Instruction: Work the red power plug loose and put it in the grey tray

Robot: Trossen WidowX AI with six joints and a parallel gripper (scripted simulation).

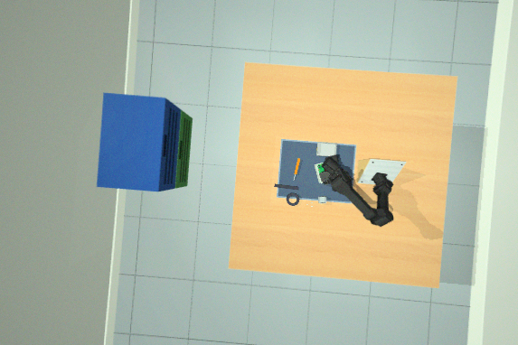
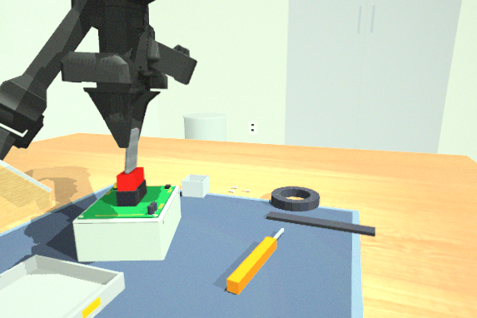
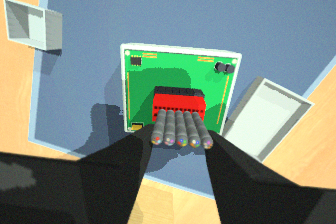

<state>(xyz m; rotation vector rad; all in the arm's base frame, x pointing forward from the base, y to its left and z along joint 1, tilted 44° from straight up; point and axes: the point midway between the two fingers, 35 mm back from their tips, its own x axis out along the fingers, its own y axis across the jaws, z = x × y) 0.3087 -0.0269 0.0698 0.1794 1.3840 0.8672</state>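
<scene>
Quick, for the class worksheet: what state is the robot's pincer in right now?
Pincer: closed on the grey wires of the red plug.

Five grey wires (image 2: 131, 151) (image 3: 181, 129), one screwdriver (image 1: 296, 167) (image 2: 252, 264).
</scene>
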